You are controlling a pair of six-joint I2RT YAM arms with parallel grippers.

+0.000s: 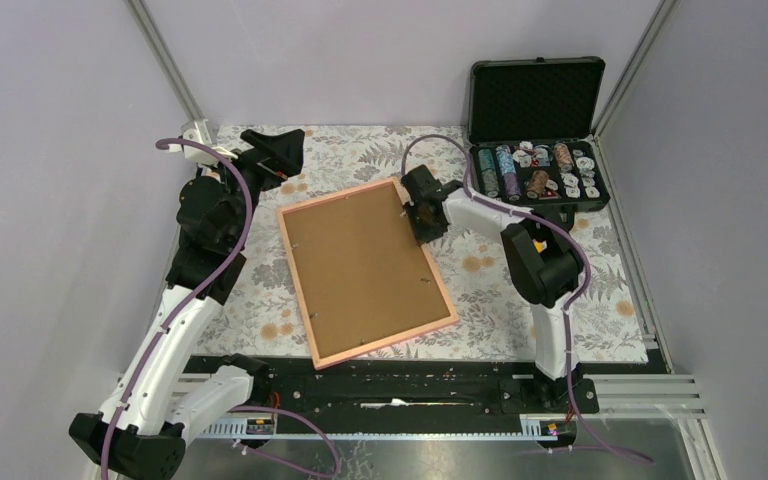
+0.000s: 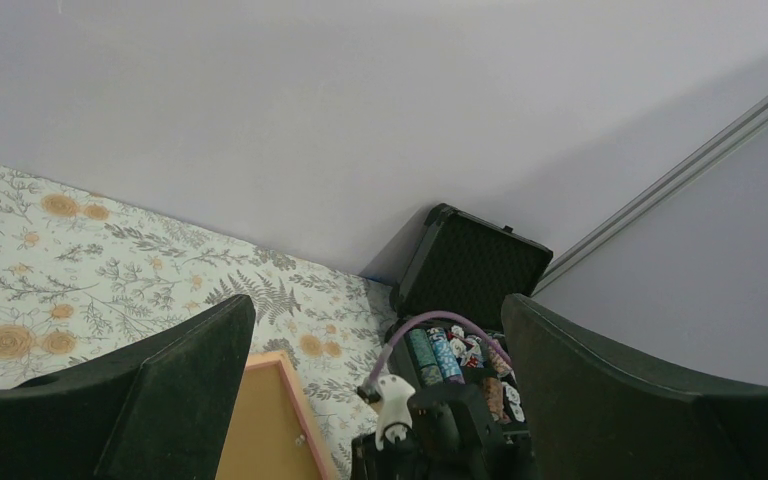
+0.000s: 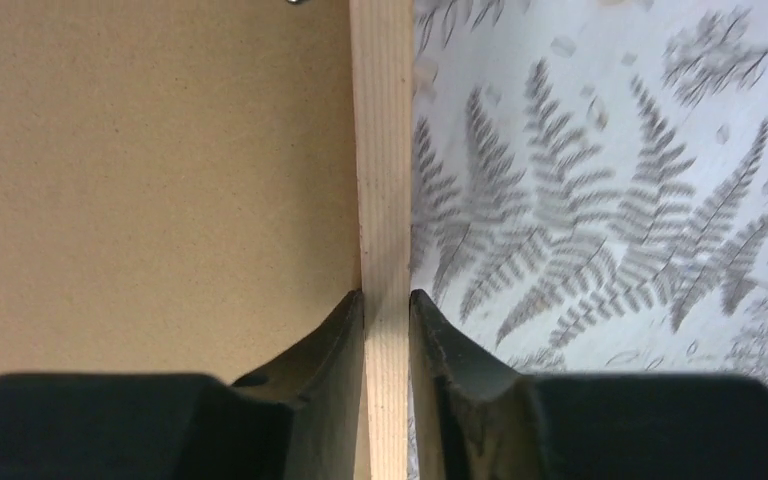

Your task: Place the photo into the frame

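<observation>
- We saw the frame (image 1: 385,342) lying flat near the middle of the floral tablecloth (image 1: 520,300), turned at a slant, with its back facing up.
- A brown backing board (image 1: 365,270) filled the frame inside the pink border.
- We could not see the photo in any view.
- The right gripper (image 3: 387,298) was near the middle of the frame's right side, reaching in from the right.
- In the right wrist view we found its two fingers (image 3: 330,340) pressed against either side of the pale wooden rail, one over the backing board and one over the cloth, so it was clamped on the frame's edge.
- The left gripper (image 1: 295,150) hung above the table at the far left, just beyond the frame's far left corner and apart from it.
- We saw its jaws spread wide in the left wrist view, with nothing between them.
- An open black case (image 1: 535,100) stood at the far right corner of the table, its lid upright, with poker chips (image 1: 530,170) in its tray.
</observation>
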